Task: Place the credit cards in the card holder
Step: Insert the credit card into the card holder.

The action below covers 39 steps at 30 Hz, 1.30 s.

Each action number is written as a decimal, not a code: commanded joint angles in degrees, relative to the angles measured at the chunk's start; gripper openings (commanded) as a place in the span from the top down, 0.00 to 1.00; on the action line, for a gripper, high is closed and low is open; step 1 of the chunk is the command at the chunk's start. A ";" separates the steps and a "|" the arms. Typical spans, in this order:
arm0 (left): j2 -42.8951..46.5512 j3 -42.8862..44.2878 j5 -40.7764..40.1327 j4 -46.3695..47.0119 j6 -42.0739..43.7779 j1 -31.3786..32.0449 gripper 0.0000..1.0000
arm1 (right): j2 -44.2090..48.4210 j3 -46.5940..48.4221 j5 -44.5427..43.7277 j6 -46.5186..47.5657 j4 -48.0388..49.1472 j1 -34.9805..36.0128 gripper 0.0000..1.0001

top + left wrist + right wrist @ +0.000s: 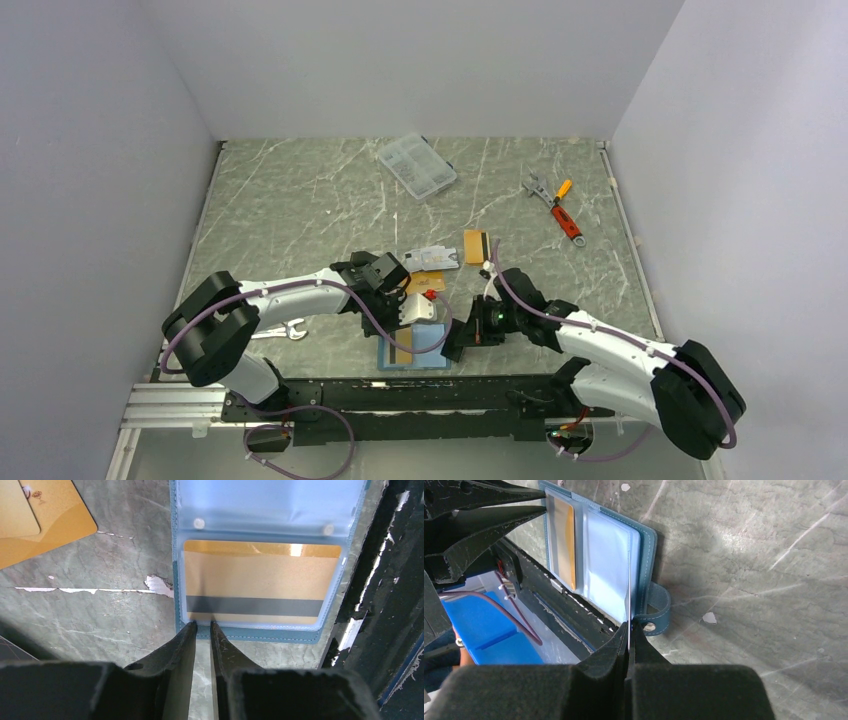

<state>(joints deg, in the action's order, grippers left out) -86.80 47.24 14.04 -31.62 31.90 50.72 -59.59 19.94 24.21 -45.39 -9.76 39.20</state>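
Found card holder (428, 343) lying open at the near edge of the worktop (300, 200), centre, with one credit card (260, 585) in its left half. Noted loose credit cards (433, 259) just behind it, compartment box (417, 166) near the far edge, tools (555, 205) far right, spanner (283, 330) near left.

From above, the left gripper (405, 326) and the right gripper (449, 349) cover parts of the card holder (425, 347). An orange card (422, 283) peeks out half-hidden behind the left one. The print on the silver card (432, 260) is too small to read, and so are the contents of the compartment box (417, 166). A wrench (287, 330) lies partly under the left arm. In the left wrist view the holder's top runs off the frame, and I can't tell whether the fingertips (191, 628) touch its edge.
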 commanded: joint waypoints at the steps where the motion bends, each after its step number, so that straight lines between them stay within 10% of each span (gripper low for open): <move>1: 0.84 -0.45 -1.87 0.57 0.02 0.24 0.78 | 1.93 -0.08 -2.55 1.53 -3.14 0.09 1.00; 39: 1.64 0.23 -1.99 -0.51 0.05 0.98 0.82 | 1.20 0.93 -3.10 1.43 -2.86 1.74 1.00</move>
<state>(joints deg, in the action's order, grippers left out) -86.50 47.24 12.97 -31.75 31.90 51.37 -57.76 20.82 21.65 -44.10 -13.47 41.06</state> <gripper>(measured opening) 0.188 0.008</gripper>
